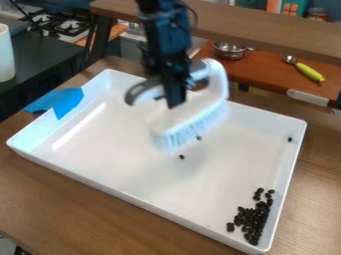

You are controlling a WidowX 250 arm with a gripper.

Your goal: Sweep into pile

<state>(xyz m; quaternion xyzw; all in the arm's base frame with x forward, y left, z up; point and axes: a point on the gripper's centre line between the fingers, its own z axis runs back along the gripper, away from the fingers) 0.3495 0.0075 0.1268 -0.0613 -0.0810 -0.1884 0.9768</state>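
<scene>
Tabletop point(40, 199) in brown wood is overlain by a wide white tray point(100, 152), set at a slant, within which the sweeping is to be done. Above its far half, the black arm point(163, 35) is hung down from the top edge. A white brush point(200, 109) with pale blue bristles is carried there, bristles downward; whether the tray floor is touched by them cannot be told. Blue tape point(65, 102) is stuck over the tray's far left wall. By the pincer point(176, 102), the brush's handle is pinched. Most of the dark beans are gathered into one pile point(252, 219) in the near right corner, so the task may be judged largely done, though the pile's edge is ragged on its left and far sides. Three strays are left to be brought in: one bean point(289, 140) by the right wall, another bean point(198, 138) seen just beside the bristles, and a third bean point(181, 157) near the middle of the floor. For these last two, a stroke toward the near right would be needed.
</scene>
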